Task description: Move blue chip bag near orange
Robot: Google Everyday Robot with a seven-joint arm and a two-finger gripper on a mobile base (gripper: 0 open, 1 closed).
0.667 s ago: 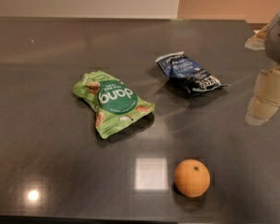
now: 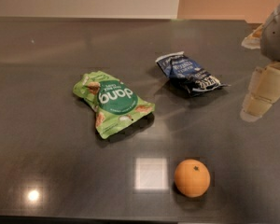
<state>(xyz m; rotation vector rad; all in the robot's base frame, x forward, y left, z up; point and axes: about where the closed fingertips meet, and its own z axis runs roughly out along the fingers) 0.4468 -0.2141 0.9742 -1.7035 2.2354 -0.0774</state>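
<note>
The blue chip bag (image 2: 190, 73) lies flat on the dark table, right of centre, its black end pointing right. The orange (image 2: 192, 178) sits near the front edge, well in front of the bag and apart from it. My gripper (image 2: 263, 91) hangs at the right edge of the view, to the right of the blue bag and well above the table. It touches nothing and holds nothing.
A bright green "dang" snack bag (image 2: 113, 102) lies left of the blue bag, near the table's middle. The dark glossy table (image 2: 46, 162) shows light reflections near the front. A pale wall runs behind the table's far edge.
</note>
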